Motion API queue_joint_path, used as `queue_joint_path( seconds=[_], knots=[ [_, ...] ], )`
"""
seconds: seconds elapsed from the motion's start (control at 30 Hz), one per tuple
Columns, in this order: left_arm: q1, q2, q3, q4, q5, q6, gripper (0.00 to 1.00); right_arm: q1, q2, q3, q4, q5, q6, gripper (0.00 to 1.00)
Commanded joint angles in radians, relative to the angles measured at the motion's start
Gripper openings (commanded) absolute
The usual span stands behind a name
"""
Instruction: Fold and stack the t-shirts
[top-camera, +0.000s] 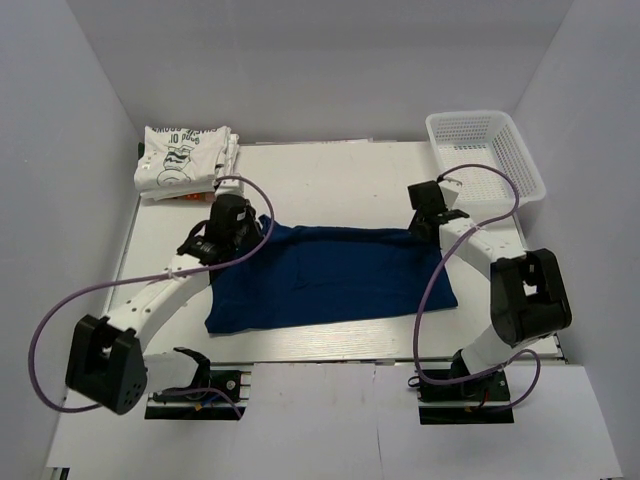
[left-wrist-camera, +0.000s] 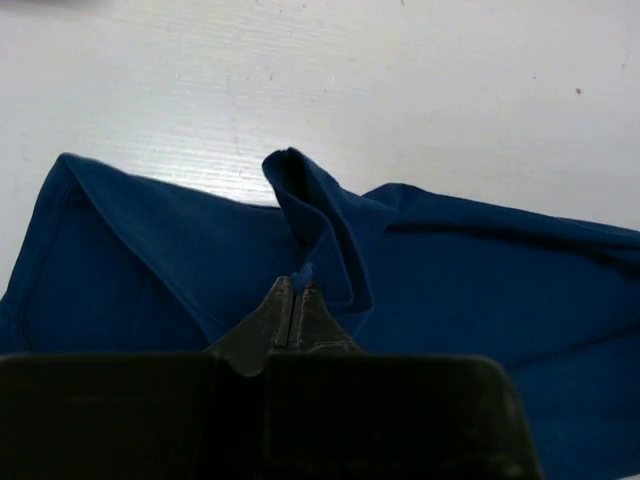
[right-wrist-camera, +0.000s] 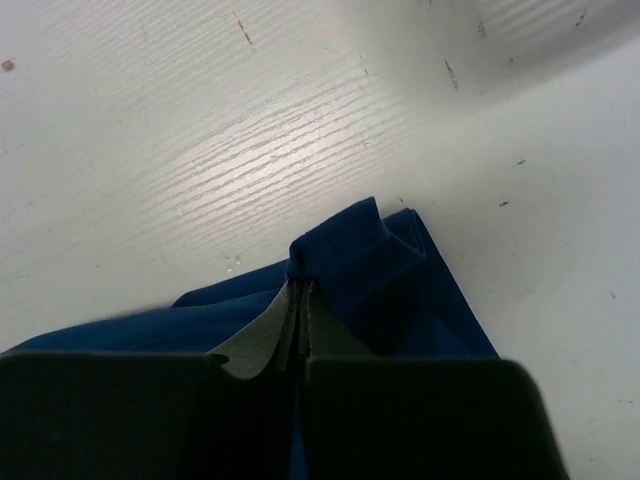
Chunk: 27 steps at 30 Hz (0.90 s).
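Observation:
A dark navy t-shirt (top-camera: 330, 275) lies spread across the middle of the table, partly folded into a wide band. My left gripper (top-camera: 262, 226) sits at its far left corner, shut on a raised pinch of navy cloth (left-wrist-camera: 310, 225). My right gripper (top-camera: 420, 232) is at the far right corner, shut on a lifted fold of the same shirt (right-wrist-camera: 345, 245). In both wrist views the jaws stand pressed together with cloth between the tips. Folded white t-shirts (top-camera: 185, 158) with dark lettering and a cartoon graphic are stacked at the far left corner.
A white plastic mesh basket (top-camera: 485, 150) stands at the far right corner of the table (top-camera: 340, 185). White walls enclose the table on three sides. Purple cables loop from both arms.

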Motion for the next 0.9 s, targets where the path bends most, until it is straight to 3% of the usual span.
queue_joint_path(
  seconds=[0.0,0.2,0.4,0.57,0.6,0.67,0.73,0.77,0.8,0.83,0.87],
  knots=[
    [-0.017,-0.106,-0.053,-0.038,-0.033,-0.044,0.0,0.001,-0.066,-0.034,0.064,0.013,-0.013,0.0],
    [-0.037,-0.285,-0.158,-0.13,-0.019,-0.109,0.0,-0.022,-0.149,-0.091,0.072,0.022,-0.027,0.0],
    [-0.056,-0.419,-0.304,-0.196,0.137,-0.21,0.0,-0.005,-0.171,-0.137,0.06,-0.027,-0.029,0.0],
    [-0.065,-0.482,-0.352,-0.365,0.172,-0.278,0.0,-0.007,-0.18,-0.2,0.055,-0.039,0.025,0.0],
    [-0.065,-0.482,-0.352,-0.394,0.182,-0.296,0.0,-0.007,-0.185,-0.216,0.041,-0.03,0.034,0.09],
    [-0.074,-0.491,-0.352,-0.456,0.226,-0.327,0.0,-0.008,-0.185,-0.244,0.029,-0.024,0.065,0.13],
    [-0.074,-0.477,-0.352,-0.512,0.269,-0.344,0.23,-0.01,-0.186,-0.249,-0.012,-0.014,0.097,0.52],
    [-0.083,-0.454,-0.343,-0.534,0.301,-0.344,0.65,-0.01,-0.189,-0.25,-0.049,0.013,0.105,0.68],
    [-0.083,-0.44,-0.332,-0.552,0.31,-0.344,0.73,-0.01,-0.206,-0.247,-0.059,0.019,0.107,0.84],
    [-0.083,-0.427,-0.323,-0.563,0.31,-0.344,0.78,-0.005,-0.217,-0.246,-0.063,0.032,0.1,0.9],
    [-0.083,-0.416,-0.314,-0.563,0.301,-0.335,0.83,-0.004,-0.243,-0.234,-0.065,0.035,0.087,0.9]
  ],
)
